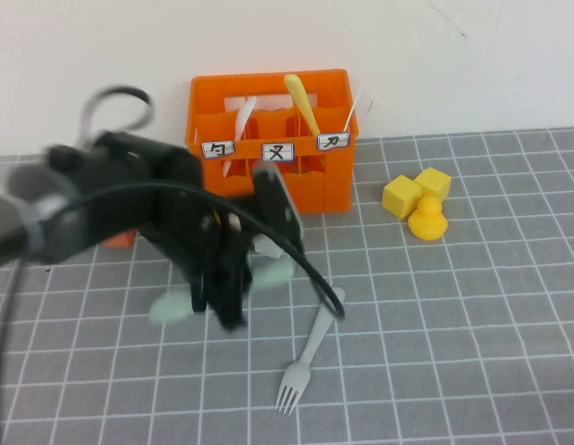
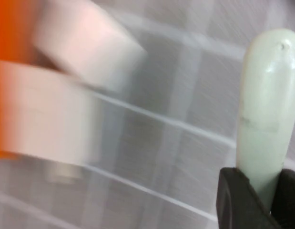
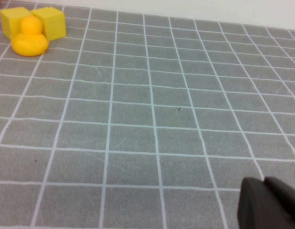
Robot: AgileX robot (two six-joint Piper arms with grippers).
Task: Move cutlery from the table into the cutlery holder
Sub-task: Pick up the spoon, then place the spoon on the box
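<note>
The left gripper [image 1: 222, 301] hangs over the worktop [image 1: 472, 315] middle, fingers pinching the mint spoon [image 1: 268, 275] crosswise, clear of the surface, likely so it can be carried to the orange holder [image 1: 333, 176] at the far edge. The fork [image 1: 310, 352] lies nearer the front edge. The right gripper [image 3: 269, 205] waits above bare worktop; its fingers are shut.

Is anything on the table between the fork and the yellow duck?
No. In the high view only bare table lies between the fork and duck. The left gripper holds the spoon; the right gripper hangs elsewhere.
</note>
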